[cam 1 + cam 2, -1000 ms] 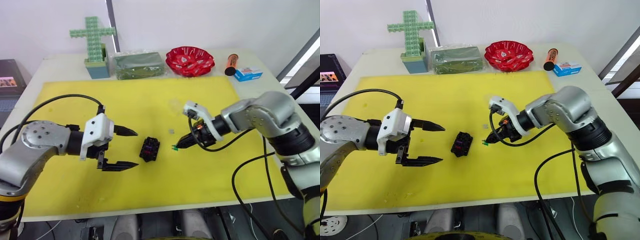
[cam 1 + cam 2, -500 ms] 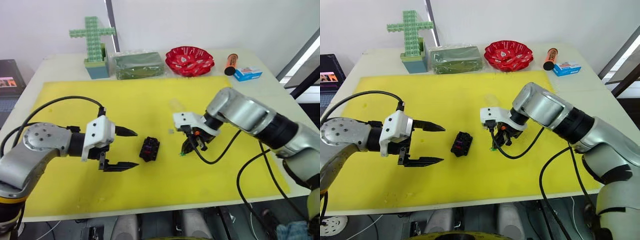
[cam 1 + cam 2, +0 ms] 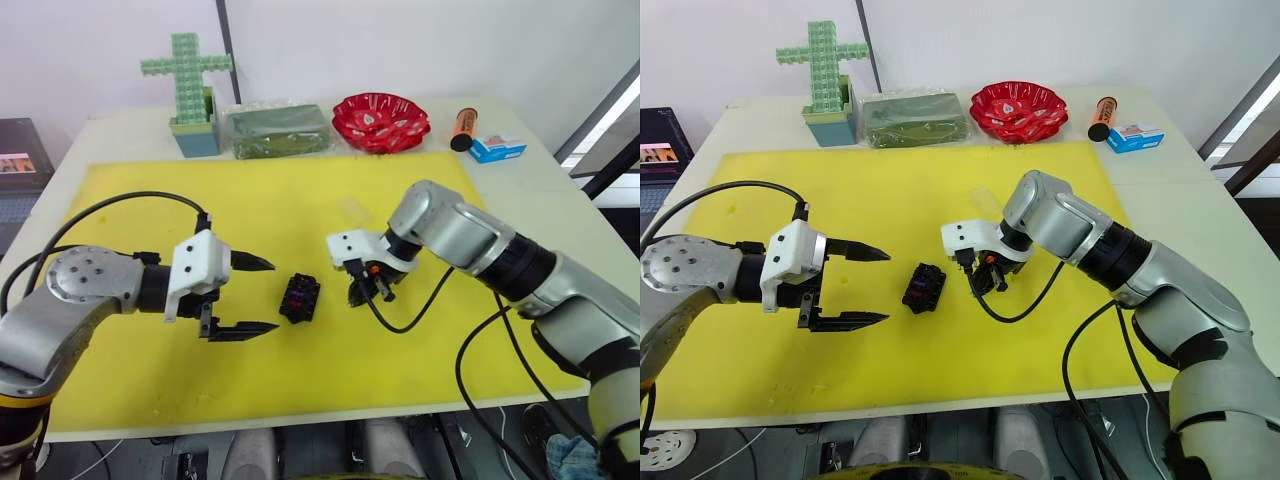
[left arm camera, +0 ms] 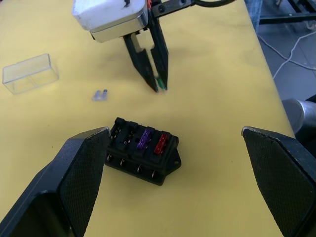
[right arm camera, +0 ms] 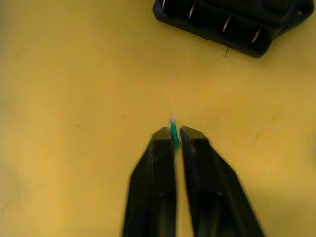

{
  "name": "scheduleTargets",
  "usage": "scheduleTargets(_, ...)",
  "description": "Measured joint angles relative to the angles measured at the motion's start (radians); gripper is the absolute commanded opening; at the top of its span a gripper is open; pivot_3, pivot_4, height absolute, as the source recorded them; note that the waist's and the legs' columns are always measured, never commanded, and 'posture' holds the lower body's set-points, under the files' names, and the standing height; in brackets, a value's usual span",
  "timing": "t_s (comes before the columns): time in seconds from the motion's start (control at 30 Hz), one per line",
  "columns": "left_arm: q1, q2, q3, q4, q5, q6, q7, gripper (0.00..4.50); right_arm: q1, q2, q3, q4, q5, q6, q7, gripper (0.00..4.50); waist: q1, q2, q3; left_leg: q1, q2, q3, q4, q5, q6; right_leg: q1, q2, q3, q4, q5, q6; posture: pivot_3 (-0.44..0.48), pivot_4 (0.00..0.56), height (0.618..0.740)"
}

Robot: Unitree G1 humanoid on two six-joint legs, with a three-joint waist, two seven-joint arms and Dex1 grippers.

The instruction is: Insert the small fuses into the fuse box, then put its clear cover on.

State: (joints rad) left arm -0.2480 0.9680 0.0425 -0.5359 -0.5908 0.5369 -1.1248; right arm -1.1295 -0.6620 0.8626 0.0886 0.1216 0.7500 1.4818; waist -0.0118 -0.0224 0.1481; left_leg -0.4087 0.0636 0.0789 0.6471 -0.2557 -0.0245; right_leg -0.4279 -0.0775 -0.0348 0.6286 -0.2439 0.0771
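Observation:
The black fuse box (image 3: 299, 297) lies mid-mat on the yellow mat (image 3: 150, 200). It holds a purple fuse (image 4: 144, 140) and a red fuse (image 4: 160, 143). My right gripper (image 5: 174, 132) points down just right of the box, shut on a green fuse (image 4: 159, 83) above the mat. A greyish fuse (image 4: 100, 95) lies loose on the mat beyond the box. The clear cover (image 4: 29, 74) rests farther back. My left gripper (image 3: 273, 296) stands open just left of the box, nothing between its fingers (image 4: 81, 173).
Along the table's far edge stand a green cross of blocks (image 3: 188, 90), a clear bag of green material (image 3: 278, 130), a red bowl (image 3: 380, 121), an orange cylinder (image 3: 462, 127) and a blue-and-white carton (image 3: 496, 148). A laptop (image 3: 18, 160) sits off the left edge.
My right gripper has swung from pointing sideways to pointing down and moved lower, closer to the mat, still holding the green fuse. The left gripper has stayed put.

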Motion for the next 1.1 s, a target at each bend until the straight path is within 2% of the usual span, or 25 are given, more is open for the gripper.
scheduleTargets(0.2, 0.0, 0.0, 0.0, 0.0, -0.001, 0.001, 0.007, 4.5, -0.025, 0.017, -0.084, 0.002, 0.006, 0.043, 0.013, 3.52, 0.002, 0.0, 0.0, 0.0, 0.0, 0.0, 0.0, 0.0, 0.0, 0.0, 0.0, 0.0, 0.0, 0.0, 0.0, 0.0, 0.15, 0.74)
scheduleTargets(0.3, 0.0, -0.002, -0.001, 0.0, -0.001, 0.001, 0.008, 4.5, -0.037, 0.014, -0.134, -0.004, 0.019, 0.07, 0.024, 4.46, 0.001, 0.0, 0.0, 0.0, 0.0, 0.0, 0.0, 0.0, 0.0, 0.0, 0.0, 0.0, 0.0, 0.0, 0.0, 0.0, 0.15, 0.74)
scheduleTargets(0.5, -0.003, -0.009, -0.003, 0.001, -0.001, 0.002, 0.008, 4.5, -0.008, -0.054, -0.241, -0.067, 0.081, 0.227, 0.025, 4.46, 0.003, 0.0, 0.0, 0.0, 0.0, 0.0, 0.0, 0.0, 0.0, 0.001, 0.0, 0.0, 0.0, 0.0, 0.0, 0.0, 0.15, 0.74)
scheduleTargets(0.7, -0.004, -0.01, -0.003, 0.007, -0.001, 0.001, 0.006, 4.5, 0.108, -0.058, -0.412, -0.169, 0.223, 0.615, -0.1, 4.46, 0.001, -0.001, 0.0, 0.0, 0.0, -0.001, 0.0, 0.0, 0.0, 0.001, 0.0, 0.0, 0.0, 0.0, 0.0, 0.0, 0.15, 0.74)
scheduleTargets(0.83, -0.004, -0.011, -0.003, 0.021, -0.001, -0.004, -0.001, 4.5, 0.248, -0.019, -0.573, -0.222, 0.335, 0.83, -0.242, 4.46, 0.002, -0.001, -0.001, 0.0, 0.0, -0.001, 0.0, 0.0, 0.0, 0.001, 0.0, 0.0, 0.0, 0.0, 0.0, 0.0, 0.15, 0.74)
scheduleTargets(0.93, -0.001, -0.011, -0.002, 0.027, 0.001, -0.008, -0.006, 4.5, 0.369, 0.015, -0.688, -0.248, 0.401, 0.858, -0.378, 4.46, 0.004, -0.001, -0.001, 0.0, 0.0, -0.001, 0.0, 0.0, 0.0, 0.002, 0.0, 0.0, 0.0, 0.0, 0.0, 0.0, 0.15, 0.74)
scheduleTargets(1.1, 0.008, -0.011, -0.002, 0.033, 0.002, -0.018, -0.007, 4.5, 0.487, 0.069, -0.841, -0.24, 0.52, 0.858, -0.591, 4.46, 0.002, -0.002, -0.001, 0.0, 0.0, -0.001, 0.0, 0.0, 0.0, 0.001, 0.0, 0.0, 0.0, 0.0, 0.0, 0.0, 0.15, 0.74)
